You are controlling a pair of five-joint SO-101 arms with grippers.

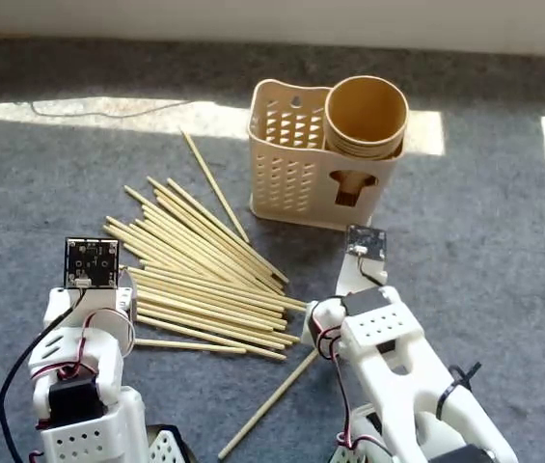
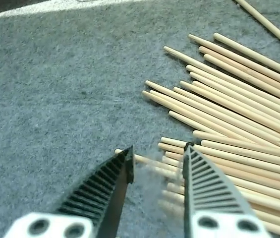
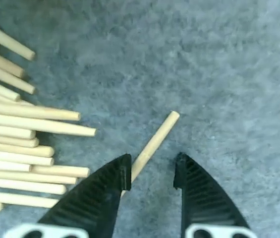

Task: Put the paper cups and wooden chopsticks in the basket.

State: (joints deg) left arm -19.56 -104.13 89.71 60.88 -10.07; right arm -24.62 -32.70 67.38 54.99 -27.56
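Right hand spread above loose chopstick, pile alongside, carpet

1 basket, 1 cup stack, about 30 chopsticks.

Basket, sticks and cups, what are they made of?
The basket looks like cream plastic, smooth and molded with rows of slots. The chopsticks look like bare pale wood, matte and unpainted. The cups seem to be tan paper, with thin stacked rims.
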